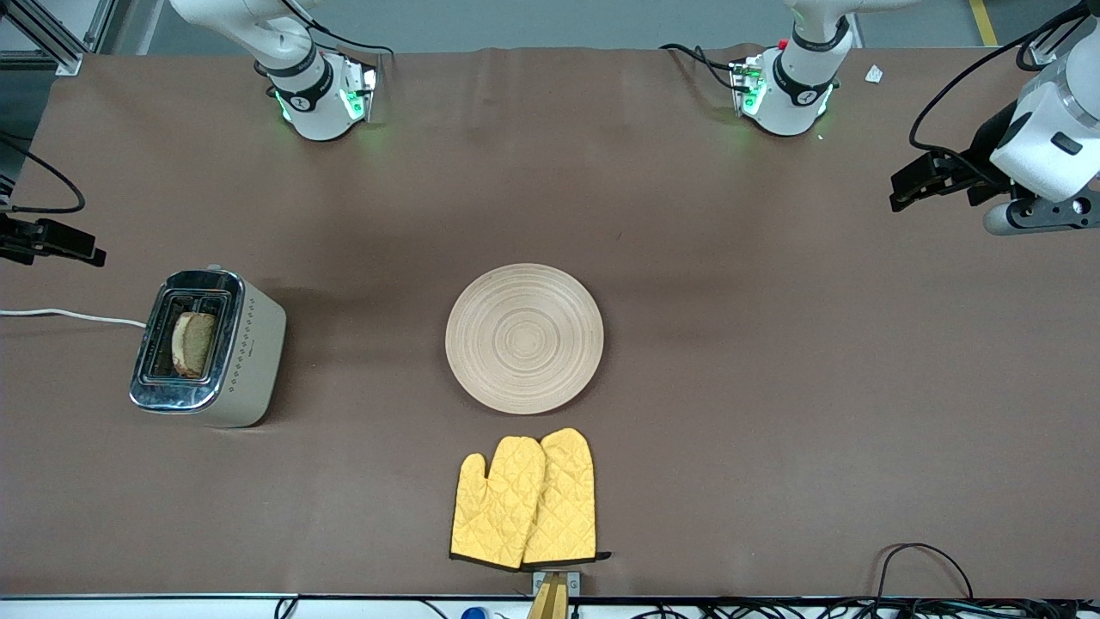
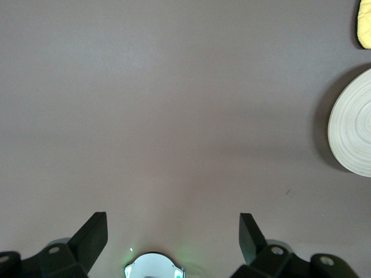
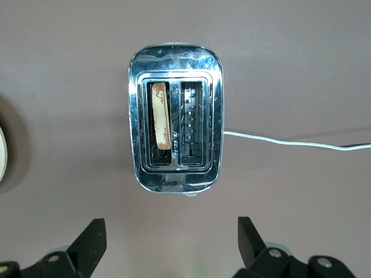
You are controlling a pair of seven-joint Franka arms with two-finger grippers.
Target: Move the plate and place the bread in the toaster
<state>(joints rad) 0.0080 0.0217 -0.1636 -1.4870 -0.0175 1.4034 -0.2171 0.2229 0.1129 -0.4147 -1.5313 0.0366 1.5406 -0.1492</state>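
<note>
Only one bread [image 1: 193,343] stands in one toaster [image 1: 209,347].

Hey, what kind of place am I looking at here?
Likely a robotics lab set up as a mock kitchen: two arm bases bolted to a cloth-covered table, with a toaster, a wooden plate and yellow oven mitts.

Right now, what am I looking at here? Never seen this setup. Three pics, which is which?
Two robot arms share a brown table. The wide picture looks down from a camera facing them. The other two come from cameras on the arms' wrists.

The left gripper hangs open over bare table toward the left arm's end, holding nothing. The right gripper hangs open above the toaster, also holding nothing.

The bread stands in one toaster slot. The plate lies bare mid-table. Two yellow oven mitts lie nearer the front camera.
</note>
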